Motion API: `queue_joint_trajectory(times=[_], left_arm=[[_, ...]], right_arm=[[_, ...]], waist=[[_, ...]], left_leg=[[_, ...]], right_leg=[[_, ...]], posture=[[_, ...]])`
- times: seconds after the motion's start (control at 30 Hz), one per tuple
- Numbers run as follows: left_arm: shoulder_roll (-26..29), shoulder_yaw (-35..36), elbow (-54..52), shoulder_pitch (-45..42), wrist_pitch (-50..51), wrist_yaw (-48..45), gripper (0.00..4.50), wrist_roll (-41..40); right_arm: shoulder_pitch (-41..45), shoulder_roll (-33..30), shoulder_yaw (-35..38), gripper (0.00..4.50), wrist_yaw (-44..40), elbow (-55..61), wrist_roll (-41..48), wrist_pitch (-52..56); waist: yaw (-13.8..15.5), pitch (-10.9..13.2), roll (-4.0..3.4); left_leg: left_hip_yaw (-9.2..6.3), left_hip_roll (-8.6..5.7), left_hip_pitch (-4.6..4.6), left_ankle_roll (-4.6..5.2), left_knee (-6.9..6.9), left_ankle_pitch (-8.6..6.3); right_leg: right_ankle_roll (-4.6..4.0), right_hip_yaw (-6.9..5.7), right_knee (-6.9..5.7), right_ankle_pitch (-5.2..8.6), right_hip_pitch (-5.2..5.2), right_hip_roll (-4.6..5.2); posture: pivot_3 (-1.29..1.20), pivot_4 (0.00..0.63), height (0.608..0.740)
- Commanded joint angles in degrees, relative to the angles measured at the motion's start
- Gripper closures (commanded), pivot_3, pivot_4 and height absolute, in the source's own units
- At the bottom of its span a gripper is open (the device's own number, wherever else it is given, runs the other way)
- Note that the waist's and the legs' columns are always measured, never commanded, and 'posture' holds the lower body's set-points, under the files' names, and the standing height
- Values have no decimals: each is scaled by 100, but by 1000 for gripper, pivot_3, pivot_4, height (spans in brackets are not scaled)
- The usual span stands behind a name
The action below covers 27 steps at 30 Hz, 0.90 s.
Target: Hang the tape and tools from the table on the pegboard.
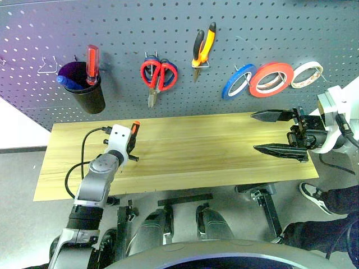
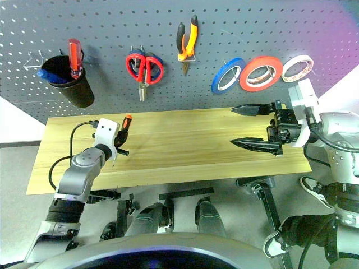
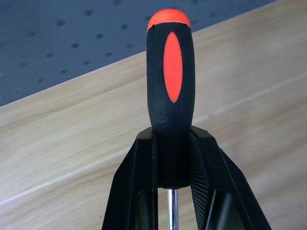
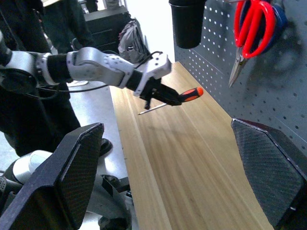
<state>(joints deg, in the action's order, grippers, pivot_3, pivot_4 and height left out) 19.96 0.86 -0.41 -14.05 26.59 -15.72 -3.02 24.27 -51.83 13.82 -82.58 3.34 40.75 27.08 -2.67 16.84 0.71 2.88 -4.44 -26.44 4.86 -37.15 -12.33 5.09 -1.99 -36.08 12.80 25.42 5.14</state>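
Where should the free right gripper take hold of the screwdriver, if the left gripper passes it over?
Probably the upper handle. The left gripper is shut on the lower handle of the screwdriver, leaving most of the handle free, while the shaft sticks out bare behind the fingers. The open right gripper could come from the side, across the handle.

Red scissors (image 1: 158, 75), orange-black pliers (image 1: 203, 49) and the orange-red tape (image 1: 271, 79) hang on the grey pegboard (image 1: 185, 22); the slim screwdriver (image 4: 173, 99) sits clamped in the left claw (image 4: 158, 96) above the table (image 1: 190, 151).
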Motion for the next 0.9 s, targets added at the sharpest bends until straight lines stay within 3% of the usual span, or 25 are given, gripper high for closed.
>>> queue_joint_trajectory(times=[0.03, 0.17, 0.4, 0.67, 0.9], left_arm=[[33, 5, -606, 251, -739, -110, 3988, 27], [-21, 73, -1022, 382, -1658, -240, 3988, -50], [18, 336, -1454, -103, -2389, -209, 3988, -115], [299, 629, -1930, -924, -2322, -289, 3988, -318], [447, 871, -1627, -2069, -2119, -183, 3988, -435]], right_arm=[[176, -86, 37, 0, -92, -82, -35, -154], [260, -65, -10, 0, -138, -221, -98, -229], [256, -32, -25, 0, -168, -296, -78, -272], [348, -5, -83, 0, -231, -610, -207, -491], [482, 40, -174, 0, -359, -783, -239, -593]], waist=[[3, 0, 0], [25, 0, 0], [20, 0, 0], [25, -1, -1], [55, -4, -1]], left_leg=[[0, 0, 0, 0, 0, 0], [1, 0, -2, 0, 0, 0], [9, 0, -1, 1, -1, -1], [10, 0, -1, 0, -8, 1], [10, 0, -1, -3, -24, 3]], right_leg=[[0, 0, -1, 0, 1, 0], [-3, 0, 0, 1, 0, 1], [-2, -1, 4, 0, -1, 5], [14, -6, -1, -8, -2, 5], [26, -14, -5, -16, -8, 3]], posture=[[-182, 268, 739], [-171, 262, 739], [-154, 252, 739], [-135, 227, 739], [-124, 211, 739]])
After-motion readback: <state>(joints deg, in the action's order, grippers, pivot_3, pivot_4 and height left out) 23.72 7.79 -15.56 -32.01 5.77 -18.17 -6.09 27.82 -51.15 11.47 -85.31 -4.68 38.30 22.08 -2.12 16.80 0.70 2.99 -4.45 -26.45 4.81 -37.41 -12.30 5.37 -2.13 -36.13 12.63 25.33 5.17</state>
